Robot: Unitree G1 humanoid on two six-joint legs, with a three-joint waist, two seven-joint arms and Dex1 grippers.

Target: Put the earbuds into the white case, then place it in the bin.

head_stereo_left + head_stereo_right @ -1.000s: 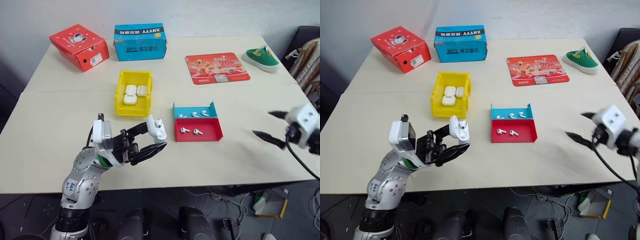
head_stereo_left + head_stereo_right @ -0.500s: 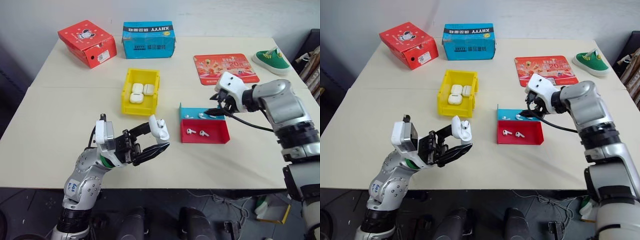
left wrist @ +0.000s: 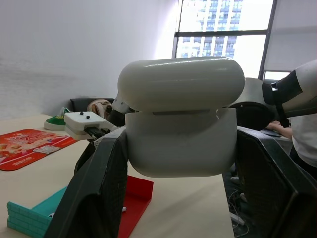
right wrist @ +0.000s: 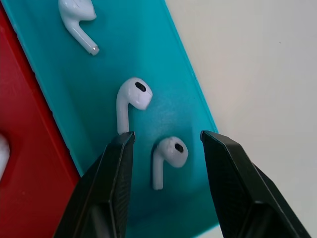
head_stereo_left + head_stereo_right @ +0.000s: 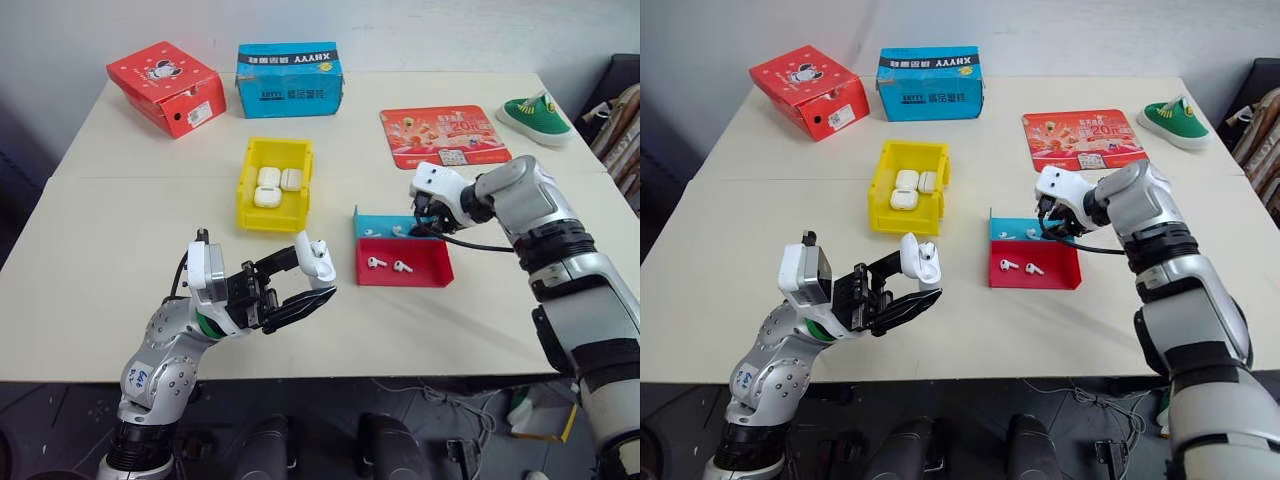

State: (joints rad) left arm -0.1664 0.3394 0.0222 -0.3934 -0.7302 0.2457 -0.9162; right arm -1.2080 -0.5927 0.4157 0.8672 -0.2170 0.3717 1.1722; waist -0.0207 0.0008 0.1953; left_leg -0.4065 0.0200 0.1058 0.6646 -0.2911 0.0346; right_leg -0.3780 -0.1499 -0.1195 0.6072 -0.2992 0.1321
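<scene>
a red cardboard box [image 5: 163, 87] and a blue cardboard box [image 5: 290, 79] stand side by side at the far edge of the pale table [image 5: 120, 230]; a red printed mat [image 5: 444, 135] lies beside a green shoe [image 5: 535, 116]

right pincer [image 4: 166, 141] | swung in over tray's [image 5: 428, 272] blue half | jaws narrowed

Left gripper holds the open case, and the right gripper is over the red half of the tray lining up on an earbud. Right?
Not quite. The left gripper does hold the open case, but the right gripper is over the blue half of the tray, not the red half. The right wrist view shows its open fingers on either side of an earbud lying there.
</scene>
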